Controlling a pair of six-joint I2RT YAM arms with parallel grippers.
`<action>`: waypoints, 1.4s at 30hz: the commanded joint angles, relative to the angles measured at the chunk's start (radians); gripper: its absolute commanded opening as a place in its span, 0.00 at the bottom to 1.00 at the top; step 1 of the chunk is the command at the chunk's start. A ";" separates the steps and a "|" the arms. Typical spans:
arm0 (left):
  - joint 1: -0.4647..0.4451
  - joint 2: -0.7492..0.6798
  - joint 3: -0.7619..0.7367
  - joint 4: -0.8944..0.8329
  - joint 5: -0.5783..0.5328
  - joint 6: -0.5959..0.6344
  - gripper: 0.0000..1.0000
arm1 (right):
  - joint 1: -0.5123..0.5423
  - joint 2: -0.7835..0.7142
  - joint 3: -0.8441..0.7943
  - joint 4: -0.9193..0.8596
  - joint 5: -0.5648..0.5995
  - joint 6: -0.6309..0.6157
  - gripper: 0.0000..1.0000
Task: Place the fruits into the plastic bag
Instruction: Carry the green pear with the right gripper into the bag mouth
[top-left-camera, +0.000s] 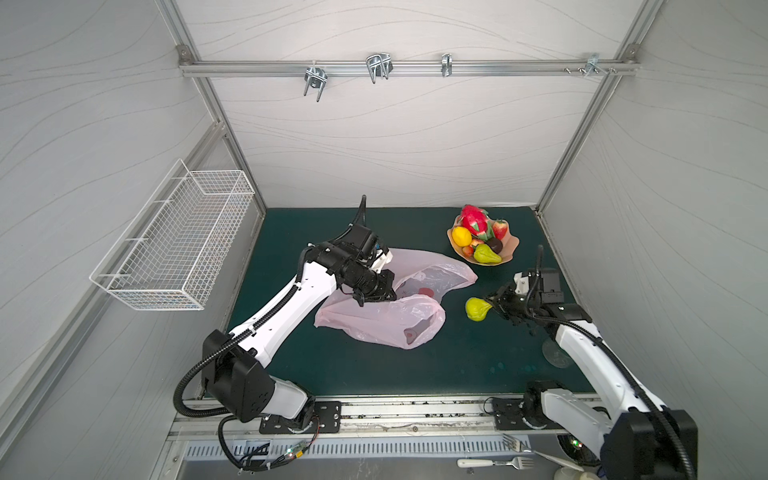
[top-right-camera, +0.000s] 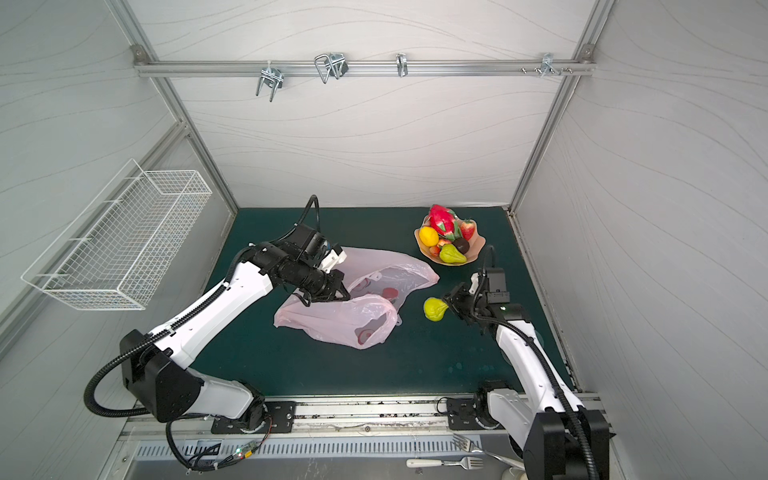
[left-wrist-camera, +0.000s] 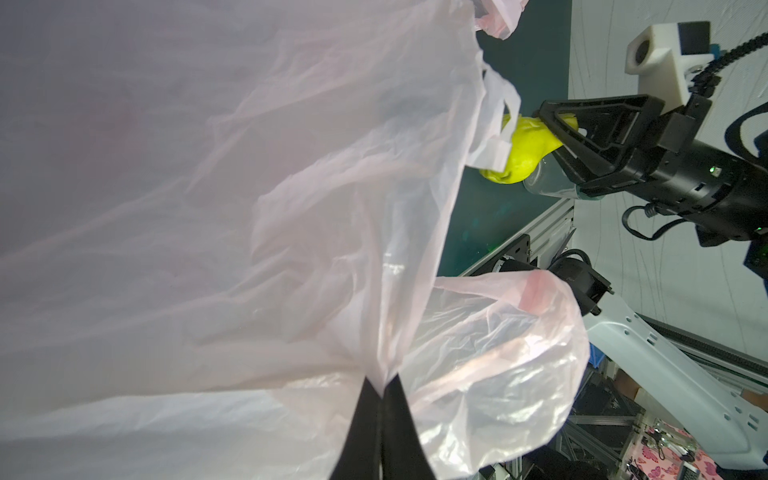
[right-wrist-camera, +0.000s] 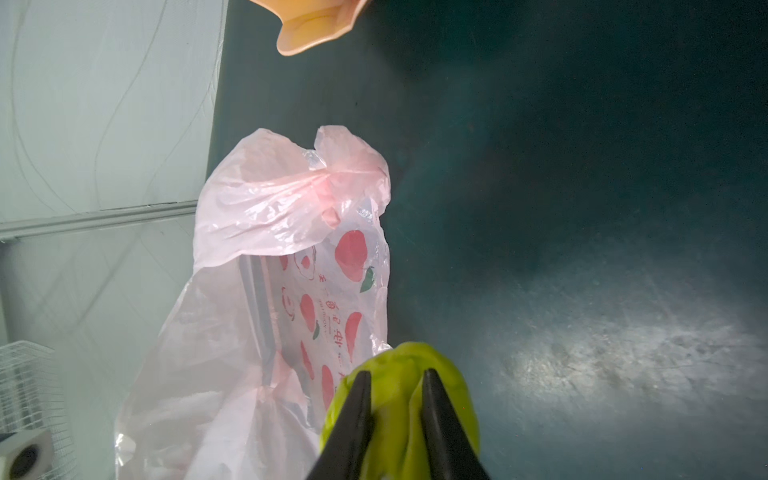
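left tool (left-wrist-camera: 381, 388) pinches the plastic bag (top-left-camera: 376, 322); right tool (top-left-camera: 495, 306) pinches a pear (top-left-camera: 477, 309). a sagging mouth could deflect the pear.

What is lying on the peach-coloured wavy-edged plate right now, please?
A red-pink dragon fruit, yellow lemon, red strawberry, dark round fruit and green-yellow pear. Smaller red pieces between them are mostly covered, as is the plate's middle.

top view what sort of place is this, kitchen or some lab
Probably a robot test cell in a lab, not a kitchen: plain panel walls in an aluminium frame, left arm and right arm bolted to a rail, and a green mat as work surface.
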 joint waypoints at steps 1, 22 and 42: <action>0.001 -0.009 0.018 0.018 0.024 0.025 0.00 | 0.010 -0.013 -0.049 0.134 -0.031 0.147 0.01; 0.001 0.000 0.020 0.031 0.035 0.013 0.00 | 0.397 0.142 -0.104 0.425 0.139 0.493 0.00; -0.013 0.008 0.005 0.071 0.060 -0.011 0.00 | 0.564 0.349 -0.018 0.596 0.198 0.596 0.00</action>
